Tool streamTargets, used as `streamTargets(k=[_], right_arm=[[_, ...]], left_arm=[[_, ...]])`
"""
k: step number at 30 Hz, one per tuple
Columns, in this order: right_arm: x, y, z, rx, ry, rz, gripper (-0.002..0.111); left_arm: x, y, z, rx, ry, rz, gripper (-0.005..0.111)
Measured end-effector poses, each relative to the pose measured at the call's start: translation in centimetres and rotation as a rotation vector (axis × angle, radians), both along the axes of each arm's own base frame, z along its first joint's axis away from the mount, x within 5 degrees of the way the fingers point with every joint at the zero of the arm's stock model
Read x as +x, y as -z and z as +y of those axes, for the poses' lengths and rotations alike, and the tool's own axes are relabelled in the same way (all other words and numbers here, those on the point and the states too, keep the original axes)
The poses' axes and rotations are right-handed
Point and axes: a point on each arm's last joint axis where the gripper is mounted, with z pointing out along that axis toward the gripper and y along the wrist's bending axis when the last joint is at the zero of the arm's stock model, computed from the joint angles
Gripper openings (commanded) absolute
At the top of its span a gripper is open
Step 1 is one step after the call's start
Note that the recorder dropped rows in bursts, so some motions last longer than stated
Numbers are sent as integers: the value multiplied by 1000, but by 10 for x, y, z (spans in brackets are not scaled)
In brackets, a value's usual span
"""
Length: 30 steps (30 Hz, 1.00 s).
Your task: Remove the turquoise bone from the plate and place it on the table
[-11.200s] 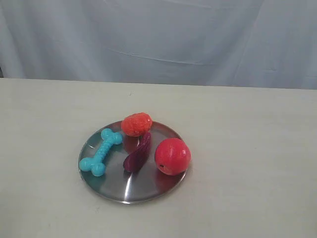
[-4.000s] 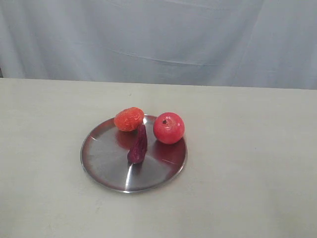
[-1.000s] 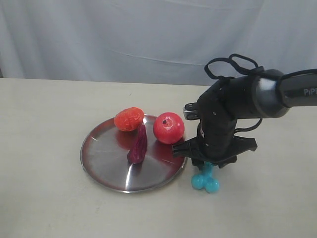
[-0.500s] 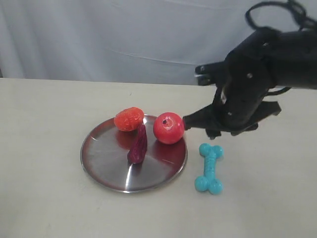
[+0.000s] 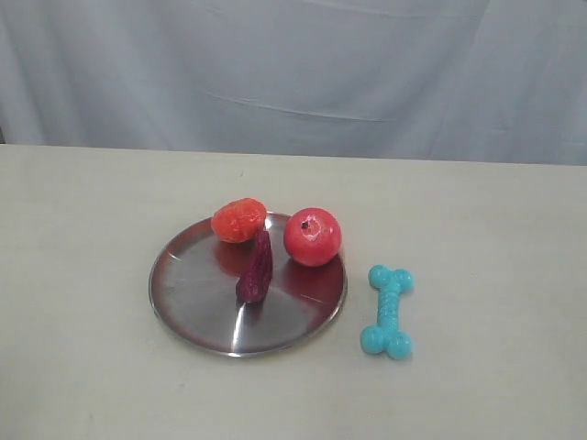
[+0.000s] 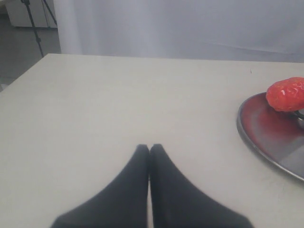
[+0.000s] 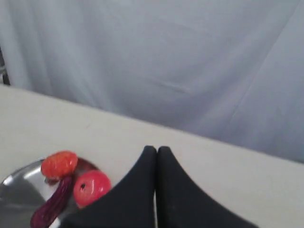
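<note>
The turquoise bone (image 5: 387, 311) lies on the pale beige table (image 5: 495, 275), just right of the silver plate (image 5: 197, 293), clear of its rim. Neither arm appears in the exterior view. In the left wrist view my left gripper (image 6: 149, 147) is shut and empty above bare table, with the plate's edge (image 6: 259, 145) off to one side. My right gripper (image 7: 156, 150) is also shut with nothing in it, held high over the table; the plate (image 7: 16, 190) shows beyond it. The bone is hidden in both wrist views.
On the plate sit a red ball-like apple (image 5: 312, 236), an orange-red lumpy toy (image 5: 238, 220) and a dark purple elongated piece (image 5: 256, 268). A grey-white curtain (image 5: 293, 73) hangs behind the table's far edge.
The right arm, which stood over the bone half a second ago after leaving it on the table, has withdrawn out of the exterior view. The bone and plate items have not moved in that half second.
</note>
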Motion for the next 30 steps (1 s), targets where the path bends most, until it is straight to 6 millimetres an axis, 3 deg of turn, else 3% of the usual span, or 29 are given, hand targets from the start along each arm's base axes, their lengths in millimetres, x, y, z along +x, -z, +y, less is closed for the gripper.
streamTargets(k=[6,13,24,30], right_arm=[[-71,-29,-12,-7,15,-208,-1],[-131,-39,-19,47,-3,-368,-1],[-212,-39,-30,83,-6,-584,-1],[-238,-35,-34,90,-4,-655,-1]], left_arm=[[0,0,0,0,0,0,0],[0,0,0,0,0,0,0],[0,0,0,0,0,0,0],[0,0,0,0,0,0,0]])
